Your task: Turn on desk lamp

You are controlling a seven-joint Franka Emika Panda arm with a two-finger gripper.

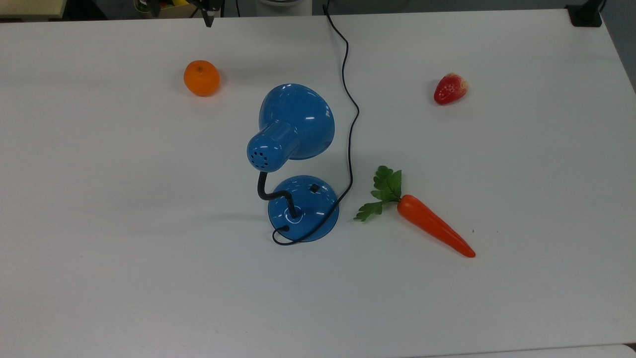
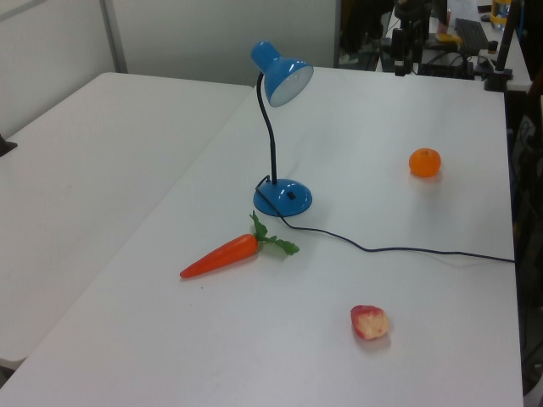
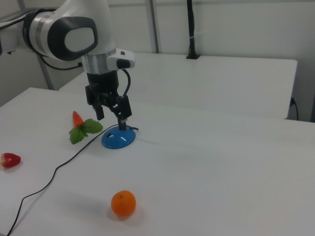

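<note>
The desk lamp stands mid-table, its blue shade (image 1: 296, 122) bent over on the black neck above the round blue base (image 1: 303, 209). A small black switch (image 1: 314, 188) sits on the base, and the black cord (image 1: 348, 99) runs to the far edge. In the left view the shade (image 2: 284, 78) rises above the base (image 2: 282, 197). My gripper (image 3: 111, 116) hangs open and empty above the table, away from the lamp; in the right view it covers the shade, and the base (image 3: 118, 139) shows below it. One fingertip (image 1: 207, 21) pokes in at the top view's upper edge.
An orange (image 1: 201, 78) lies at the top view's upper left, a strawberry (image 1: 450, 88) at its upper right, and a carrot (image 1: 432, 226) with green leaves just right of the lamp base. The white table (image 1: 99, 248) is bare on the top view's left and near side.
</note>
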